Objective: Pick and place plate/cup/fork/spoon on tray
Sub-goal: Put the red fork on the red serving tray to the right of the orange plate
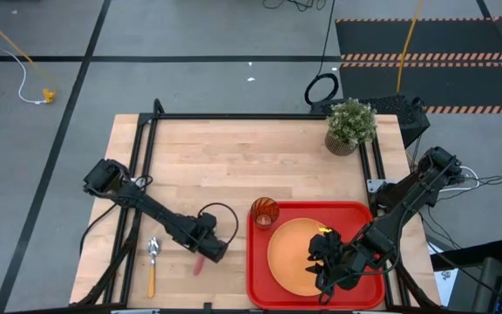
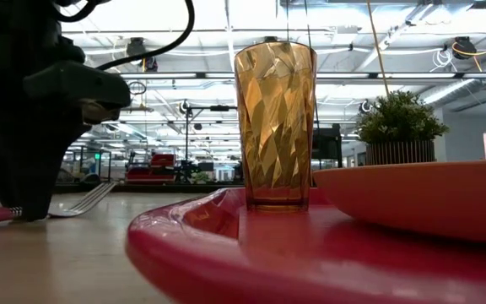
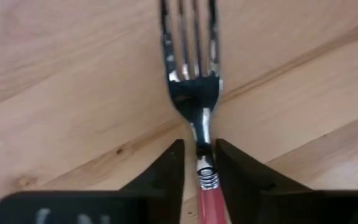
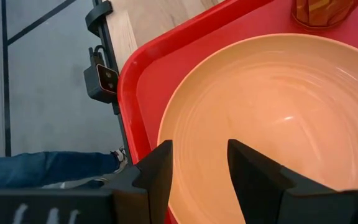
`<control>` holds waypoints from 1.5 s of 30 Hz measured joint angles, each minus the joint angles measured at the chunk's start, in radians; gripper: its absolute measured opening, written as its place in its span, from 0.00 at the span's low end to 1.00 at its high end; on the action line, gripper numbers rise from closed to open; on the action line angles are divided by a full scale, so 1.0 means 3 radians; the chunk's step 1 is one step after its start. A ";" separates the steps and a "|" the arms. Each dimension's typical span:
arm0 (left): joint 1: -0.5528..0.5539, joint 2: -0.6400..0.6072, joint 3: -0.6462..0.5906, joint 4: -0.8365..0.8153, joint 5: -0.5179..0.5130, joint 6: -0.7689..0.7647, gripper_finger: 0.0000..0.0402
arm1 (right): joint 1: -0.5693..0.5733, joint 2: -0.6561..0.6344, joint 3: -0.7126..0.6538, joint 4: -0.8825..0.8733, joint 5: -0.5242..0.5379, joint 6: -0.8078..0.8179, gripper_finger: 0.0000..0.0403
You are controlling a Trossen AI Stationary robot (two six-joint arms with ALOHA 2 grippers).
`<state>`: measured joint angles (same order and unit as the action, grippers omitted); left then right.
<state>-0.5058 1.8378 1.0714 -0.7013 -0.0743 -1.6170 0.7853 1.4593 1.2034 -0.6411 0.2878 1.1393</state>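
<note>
The fork (image 3: 194,74), silver tines and pink-red handle, lies flat on the wooden table left of the red tray (image 1: 255,262). My left gripper (image 3: 199,162) stands over it, pointing down, still closing on the fork. The orange plate (image 1: 290,253) and the amber cup (image 1: 264,212) stand on the tray. My right gripper (image 4: 201,155) hovers open above the plate's near right part, nothing between its fingers. The orange-handled spoon (image 1: 152,262) lies on the table near the front left. My left gripper is closing its two fingers around the fork where the metal neck meets the pink-red handle (image 3: 206,179). The fingers come from above, pointing down, and lie across the fork. The fork lies flat on the table, tines (image 2: 83,201) pointing away from the fingers.
A potted green plant (image 1: 350,125) stands at the table's far right corner. Bare wood stretches across the table's far half and between the fork and the tray's left rim (image 2: 184,228).
</note>
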 joint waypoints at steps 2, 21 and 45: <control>0.0010 0.0001 -0.0003 0.0001 0.0012 0.0048 0.16 | 0.0000 0.0000 0.0000 0.0000 -0.0001 0.0000 0.36; 0.0186 -0.0218 -0.0011 -0.0090 0.0339 0.0148 0.08 | 0.0005 0.0000 0.0001 0.0004 -0.0014 0.0000 0.36; 0.0280 -0.1297 -0.0004 -0.0169 -0.0432 -0.0034 0.09 | -0.0075 0.0000 0.0002 0.0973 0.0084 0.0002 0.36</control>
<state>-0.4218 1.4485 1.0702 -0.7519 -0.2040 -1.6273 0.7627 1.4593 1.2041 -0.3491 0.3130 1.1399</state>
